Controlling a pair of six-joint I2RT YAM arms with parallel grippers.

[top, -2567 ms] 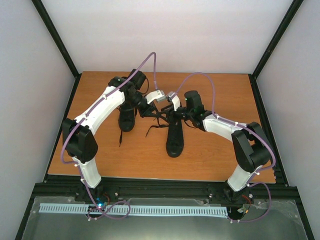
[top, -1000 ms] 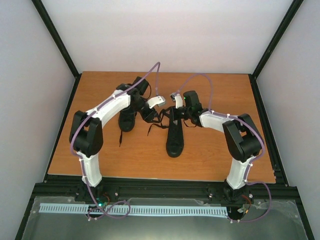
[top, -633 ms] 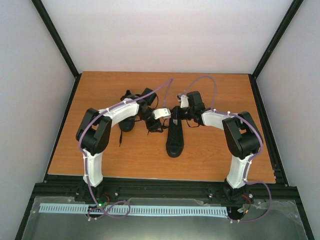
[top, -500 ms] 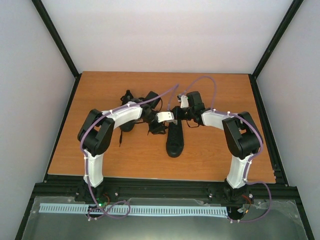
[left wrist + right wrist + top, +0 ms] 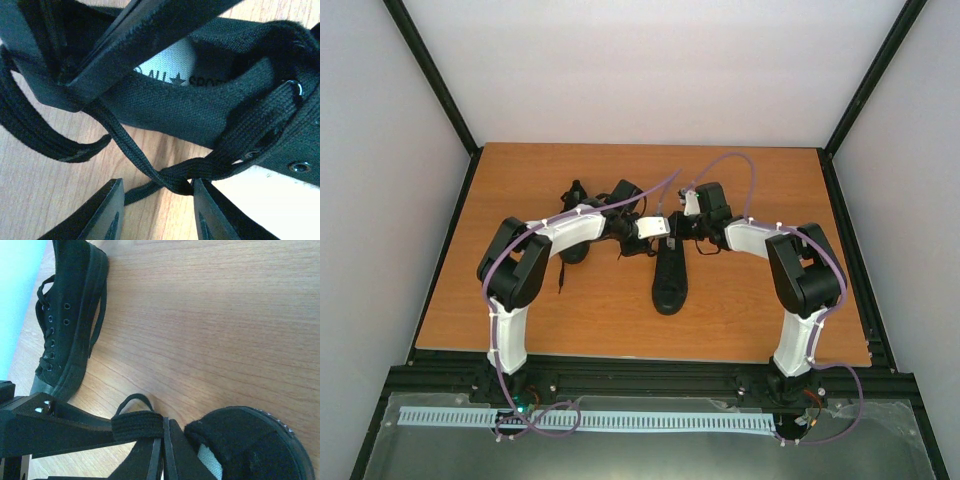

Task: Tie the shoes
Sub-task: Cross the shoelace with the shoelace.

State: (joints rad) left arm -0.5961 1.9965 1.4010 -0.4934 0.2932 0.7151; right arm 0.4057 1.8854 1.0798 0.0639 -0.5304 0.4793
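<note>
Two black shoes lie on the wooden table. One shoe [image 5: 669,280] lies in the middle, toe toward me. The other shoe [image 5: 574,243] is left of it, half under the left arm. My left gripper [image 5: 660,236] hovers at the middle shoe's opening [image 5: 175,62]. It is open, and two crossed laces [image 5: 172,180] lie just beyond its fingertips [image 5: 102,212]. My right gripper [image 5: 163,422] is shut on a lace [image 5: 137,425] that loops over one finger beside the heel [image 5: 250,445]. The other shoe [image 5: 70,315] shows at the upper left of that view.
A loose lace end [image 5: 561,277] trails toward me from the left shoe. The table [image 5: 550,303] is ringed by a black frame [image 5: 640,365] and white walls. The two grippers nearly meet over the middle shoe's opening.
My left arm came down to the middle shoe's opening, and its jaws opened partway. The right gripper came down and shut.
</note>
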